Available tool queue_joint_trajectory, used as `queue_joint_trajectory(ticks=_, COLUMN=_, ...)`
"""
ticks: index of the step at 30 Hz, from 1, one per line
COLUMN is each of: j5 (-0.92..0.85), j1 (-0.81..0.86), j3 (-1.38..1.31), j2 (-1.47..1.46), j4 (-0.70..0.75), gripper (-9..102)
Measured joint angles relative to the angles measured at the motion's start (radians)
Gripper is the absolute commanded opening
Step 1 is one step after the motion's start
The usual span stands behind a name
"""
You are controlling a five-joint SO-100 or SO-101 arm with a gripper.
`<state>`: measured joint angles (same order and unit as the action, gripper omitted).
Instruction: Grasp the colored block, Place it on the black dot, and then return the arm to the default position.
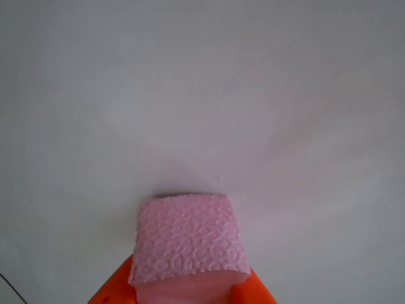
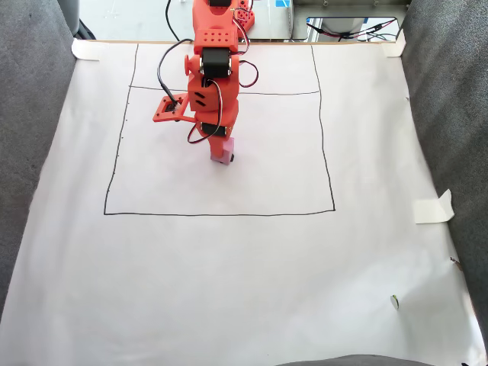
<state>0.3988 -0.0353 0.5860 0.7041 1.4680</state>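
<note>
Pink block (image 1: 188, 237) (embossed foam) sits pinched between the orange gripper (image 1: 183, 288) tips.

No text, label, brand, number or sign can be read in either view. The white paper sheet (image 2: 252, 267) carries only hand-drawn black lines (image 2: 221, 214) forming a box and a black dot, and the pink block (image 1: 188, 240) bears only an embossed oval pattern.

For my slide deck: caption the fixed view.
Orange arm lowers a pink block onto white paper, inside a hand-drawn black square.
</note>
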Motion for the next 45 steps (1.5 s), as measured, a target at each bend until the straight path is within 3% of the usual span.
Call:
queue_joint_trajectory(ticks=3, j5=-0.009, j1=-0.008, j3=0.000, j2=-0.002, j4=0.002, gripper=1)
queue_joint_trajectory(ticks=7, j5=-0.018, j1=-0.017, j3=0.000, j2=-0.002, j4=0.008, gripper=15)
queue_joint_trajectory(ticks=14, j5=-0.035, j1=-0.014, j3=0.000, j2=-0.002, j4=0.021, gripper=26)
queue_joint_trajectory(ticks=30, j5=-0.051, j1=-0.017, j3=0.109, j2=0.115, j4=0.031, gripper=42)
queue_joint_trajectory(ticks=36, j5=-0.055, j1=-0.041, j3=0.394, j2=0.417, j4=-0.087, gripper=39)
queue_joint_trajectory(ticks=40, j5=-0.094, j1=-0.078, j3=0.712, j2=0.742, j4=-0.255, gripper=25)
queue_joint_trajectory(ticks=43, j5=-0.110, j1=-0.117, j3=0.985, j2=1.009, j4=-0.370, gripper=0)
queue_joint_trajectory(ticks=45, j5=-0.114, j1=-0.141, j3=1.150, j2=1.178, j4=-0.430, gripper=0)
